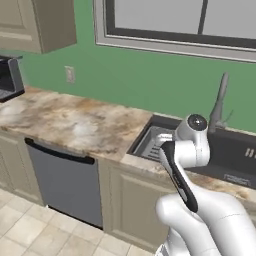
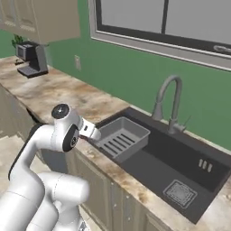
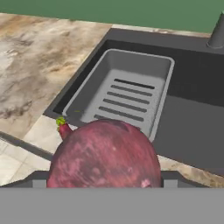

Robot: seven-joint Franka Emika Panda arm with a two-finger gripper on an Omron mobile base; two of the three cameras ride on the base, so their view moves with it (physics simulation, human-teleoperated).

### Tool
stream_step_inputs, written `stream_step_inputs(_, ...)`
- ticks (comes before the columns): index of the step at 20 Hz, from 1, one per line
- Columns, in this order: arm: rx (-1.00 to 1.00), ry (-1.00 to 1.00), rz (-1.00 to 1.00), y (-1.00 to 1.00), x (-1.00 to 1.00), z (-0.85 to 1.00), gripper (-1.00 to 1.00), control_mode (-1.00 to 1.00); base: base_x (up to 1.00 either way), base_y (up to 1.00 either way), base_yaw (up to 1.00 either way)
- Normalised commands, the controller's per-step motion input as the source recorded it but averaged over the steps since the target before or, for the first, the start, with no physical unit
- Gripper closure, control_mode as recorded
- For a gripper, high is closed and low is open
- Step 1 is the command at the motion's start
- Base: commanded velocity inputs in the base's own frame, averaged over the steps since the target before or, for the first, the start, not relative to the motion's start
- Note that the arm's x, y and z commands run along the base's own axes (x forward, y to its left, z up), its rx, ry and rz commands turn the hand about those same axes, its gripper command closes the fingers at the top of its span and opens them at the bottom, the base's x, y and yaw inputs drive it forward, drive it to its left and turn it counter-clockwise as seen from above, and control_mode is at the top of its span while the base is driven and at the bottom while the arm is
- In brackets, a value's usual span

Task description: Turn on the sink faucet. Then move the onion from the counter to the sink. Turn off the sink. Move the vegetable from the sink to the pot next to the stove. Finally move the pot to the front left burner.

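- Currently the onion (image 3: 105,155) is sitting large and close at the bottom of the hand view, a round reddish-purple ball between the two dark fingertips (image 3: 173,177) of the gripper (image 3: 105,177); the jaws are standing wide around it, one tip showing at each side of the ball, so the gripper is pinching the onion.
- Onion is being held above the near edge of the counter (image 1: 75,122), just near of the sink (image 2: 180,162), over the near left corner of the basin.
- Sink is showing as a wide dark grey basin sunk into the marbled counter. Its left part is holding the lighter grey slotted tray insert (image 2: 121,137); nothing is lying in the tray, its slots are showing bare in the hand view.
- Square drain grate (image 2: 179,193) is lying in the right part of the basin floor, with nothing on it.
- Sink faucet (image 2: 169,101) is standing upright at the far rim of the sink, gooseneck curving toward the basin, thin lever sticking out at its right side. Whether water is running I cannot tell.
- Arm is bending low in front of the sink in both base views, its wrist hanging over the near left rim beside the tray.
- Dark coffee machine (image 2: 30,58) is standing far left on the counter, well apart from the sink.
- Dishwasher front (image 1: 62,182) is sitting under the counter, left of the sink cabinet.
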Motion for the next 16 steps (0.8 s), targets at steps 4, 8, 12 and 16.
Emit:
stream_step_inputs(4,0.00,0.00,0.00,0.00,0.00,0.00,1.00,1.00,-0.12,0.52,0.42)
stream_step_inputs(8,0.00,0.00,0.00,0.00,0.00,0.00,1.00,1.00,-0.07,0.52,0.42)
stream_step_inputs(12,0.00,0.00,0.00,0.00,0.00,0.00,1.00,1.00,0.00,0.56,0.42)
stream_step_inputs(16,0.00,0.00,0.00,0.00,0.00,0.00,1.00,1.00,0.00,0.63,0.43)
